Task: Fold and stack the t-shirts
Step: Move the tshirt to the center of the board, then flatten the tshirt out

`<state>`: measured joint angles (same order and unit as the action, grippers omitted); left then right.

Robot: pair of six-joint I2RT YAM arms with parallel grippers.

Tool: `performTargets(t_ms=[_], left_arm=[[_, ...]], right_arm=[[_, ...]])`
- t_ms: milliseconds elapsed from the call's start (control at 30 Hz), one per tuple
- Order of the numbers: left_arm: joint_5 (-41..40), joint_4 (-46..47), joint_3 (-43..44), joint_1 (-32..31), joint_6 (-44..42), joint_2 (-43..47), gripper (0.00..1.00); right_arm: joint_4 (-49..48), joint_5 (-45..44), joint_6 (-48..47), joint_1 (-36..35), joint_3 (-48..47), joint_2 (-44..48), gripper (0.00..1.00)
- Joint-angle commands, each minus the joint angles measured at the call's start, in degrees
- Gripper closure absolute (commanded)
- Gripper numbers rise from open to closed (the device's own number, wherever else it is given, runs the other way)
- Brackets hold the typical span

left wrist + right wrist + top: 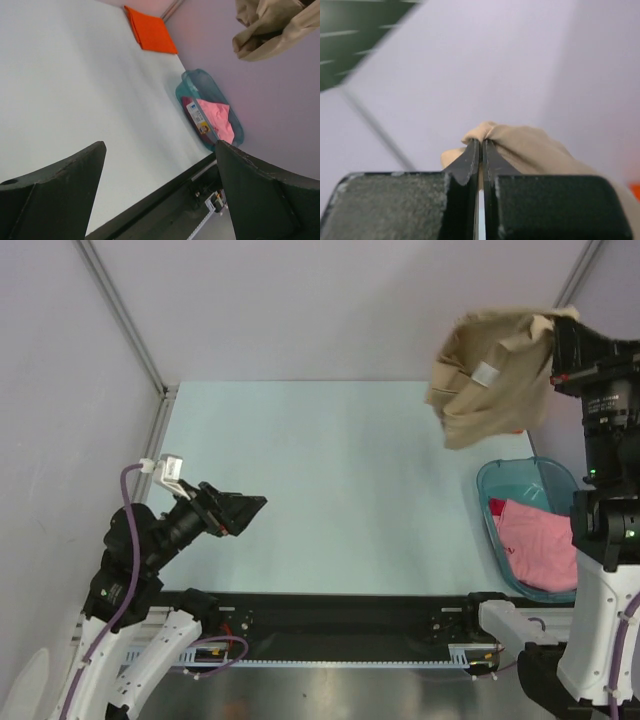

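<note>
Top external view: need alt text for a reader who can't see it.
The right pincer holds a bunched tan t-shirt in the air over the far right of the table. Below it, a pink t-shirt lies in a teal tub at the right edge. The left pincer hovers open and empty over the near left.

The top external view looks steeply down from high behind the robot onto the whole tabletop point(330, 490). The left wrist view sits low and tilted, looking past the left end effector point(160, 150) across that tabletop to the teal tub point(181, 95) and hanging tan t-shirt point(270, 35), both shared with the overhead view. The right wrist view looks closely along the right end effector point(481, 146) at the same t-shirt.
</note>
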<state>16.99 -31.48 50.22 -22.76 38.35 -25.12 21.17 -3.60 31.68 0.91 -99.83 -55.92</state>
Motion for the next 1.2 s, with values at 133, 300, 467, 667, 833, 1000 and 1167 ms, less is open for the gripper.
performTargets(t_ms=[133,300,467,667,833,1000,1167], left_arm=[[-7.8,-3.2,5.5,-0.3,-0.9,1.0,0.02],[-11.2,-4.6,7.6,-0.3,-2.8,1.5,0.02],[-12.2,-5.1,7.4,-0.3,-6.4,-1.9,0.00],[-3.0,2.2,1.6,-4.1,-7.0,-18.0,0.15],[-22.9,2.2,-5.2,-21.7,-2.4,-22.9,0.18],[-27.3,8.1,-17.9,-25.7,7.3,-23.0,0.38],[-31.7,12.8,-25.9,-27.2,14.9,-17.9,0.16]], right_arm=[[-16.2,31.0,14.4,-10.3,-0.4,-9.4,1.00],[-17.7,40.9,17.3,-18.2,19.6,-7.2,0.93],[-2.3,43.7,7.4,-18.6,36.3,-10.3,0.51],[11.6,27.8,-7.0,-20.4,41.8,-15.7,0.44],[5.2,25.1,-9.5,-27.5,38.7,-21.8,0.35],[2.4,22.7,-13.3,-32.5,29.5,-35.8,0.35],[4.6,18.5,-17.3,-37.8,16.3,-47.9,0.35]])
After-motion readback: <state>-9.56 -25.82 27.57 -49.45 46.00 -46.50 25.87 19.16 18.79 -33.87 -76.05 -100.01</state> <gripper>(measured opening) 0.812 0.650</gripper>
